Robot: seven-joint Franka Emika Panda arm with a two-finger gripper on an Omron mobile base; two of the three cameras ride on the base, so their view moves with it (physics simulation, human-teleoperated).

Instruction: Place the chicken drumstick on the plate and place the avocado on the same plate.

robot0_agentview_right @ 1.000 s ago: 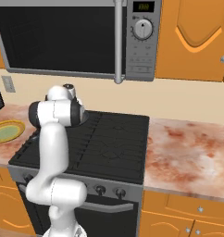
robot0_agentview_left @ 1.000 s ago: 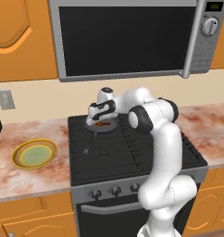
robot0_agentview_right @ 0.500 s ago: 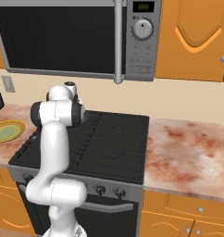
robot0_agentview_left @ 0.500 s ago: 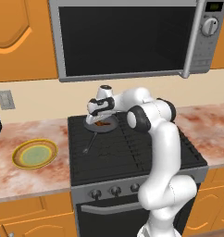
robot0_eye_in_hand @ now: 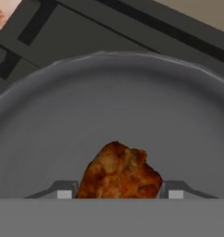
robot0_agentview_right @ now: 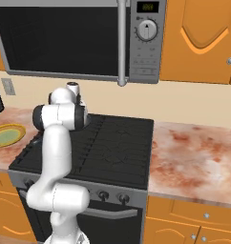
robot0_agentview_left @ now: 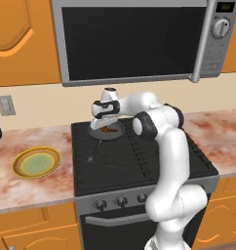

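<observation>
Since the earlier frames the gripper is raised slightly over the frying pan. The chicken drumstick is bracketed by the fingertips, not yet clenched for lifting toward the plate.

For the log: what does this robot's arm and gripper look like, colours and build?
A white arm of rounded, glossy segments with dark grey bands at the joints, rising from a bulbous white base. The hand is white with a dark band; the gripper has two small finger tips, grey with pale pads. No cables or markings visible.
</observation>
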